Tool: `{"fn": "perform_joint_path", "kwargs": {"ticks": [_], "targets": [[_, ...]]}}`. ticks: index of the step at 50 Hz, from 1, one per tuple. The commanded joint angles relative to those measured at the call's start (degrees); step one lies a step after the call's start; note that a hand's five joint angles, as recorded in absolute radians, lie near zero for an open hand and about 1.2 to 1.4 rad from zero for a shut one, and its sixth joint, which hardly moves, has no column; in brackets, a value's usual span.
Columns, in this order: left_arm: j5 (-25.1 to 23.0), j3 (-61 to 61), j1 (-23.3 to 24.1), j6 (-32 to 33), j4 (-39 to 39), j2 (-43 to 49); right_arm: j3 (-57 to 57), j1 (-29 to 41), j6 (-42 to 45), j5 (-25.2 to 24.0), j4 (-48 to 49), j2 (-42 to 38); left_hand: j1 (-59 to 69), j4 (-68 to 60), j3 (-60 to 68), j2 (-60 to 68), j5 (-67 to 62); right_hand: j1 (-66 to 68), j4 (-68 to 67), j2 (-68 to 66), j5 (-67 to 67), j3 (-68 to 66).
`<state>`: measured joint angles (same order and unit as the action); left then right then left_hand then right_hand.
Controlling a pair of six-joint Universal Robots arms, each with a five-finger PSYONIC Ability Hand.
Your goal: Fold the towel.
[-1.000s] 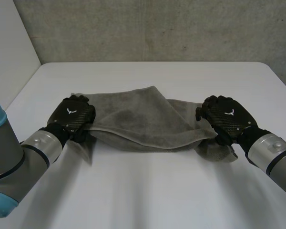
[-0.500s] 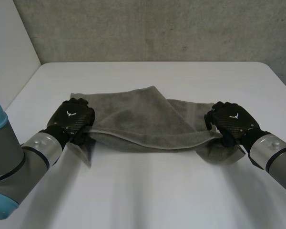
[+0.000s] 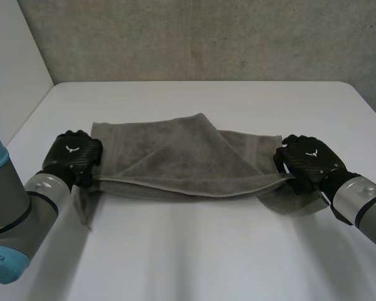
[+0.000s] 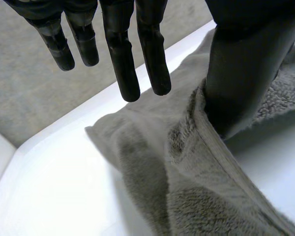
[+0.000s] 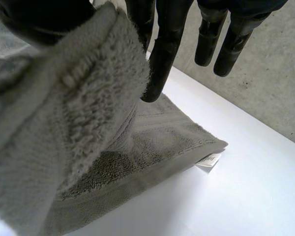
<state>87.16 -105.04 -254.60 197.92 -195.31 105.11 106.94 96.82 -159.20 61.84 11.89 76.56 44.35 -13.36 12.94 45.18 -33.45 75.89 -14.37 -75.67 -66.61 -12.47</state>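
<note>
White table (image 3: 194, 257): plenty of bare room front, back and at both sides. Grey towel (image 3: 188, 157) across its middle, part-folded, near hem raised and stretched between the hands, far edge flat. Left hand (image 3: 72, 157) at left end, thumb clamping the hem, fingers (image 4: 125, 59) straight. Right hand (image 3: 308, 160) at right end, pinching cloth between thumb and finger. White label (image 5: 209, 160) at a flat corner beyond the right fingertips.

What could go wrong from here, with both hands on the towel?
The left hand pinches only the edge of the towel at its thumb, so a pull could slip it free. The upper layer lies skewed in a peak, so folding now may set a crooked fold. Cloth bunched under the right hand could drag.
</note>
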Motion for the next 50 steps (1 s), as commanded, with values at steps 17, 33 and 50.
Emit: {"fn": "perform_joint_path", "kwargs": {"ticks": [17,33,50], "targets": [[0.6,-2.7,-0.9,1.9,5.1,-0.5,0.3,-1.8,0.2,0.1,-0.2,0.1,6.0,3.4,-2.9,5.2,-6.9,4.1,4.4,-4.3,-3.4,2.5],[0.3,0.1,-1.1,3.5,8.8,-8.1,-4.4,-4.5,-0.3,-6.5,-12.6,7.5,35.7,3.4,-2.9,34.8,-36.6,4.1,4.4,-4.3,-3.4,2.5],[-8.0,3.4,-4.0,3.7,17.3,-21.4,-17.4,-7.3,0.2,-11.3,-29.6,18.3,35.7,3.4,-2.9,34.8,-36.6,4.1,4.4,-4.3,-3.4,2.5]]}}
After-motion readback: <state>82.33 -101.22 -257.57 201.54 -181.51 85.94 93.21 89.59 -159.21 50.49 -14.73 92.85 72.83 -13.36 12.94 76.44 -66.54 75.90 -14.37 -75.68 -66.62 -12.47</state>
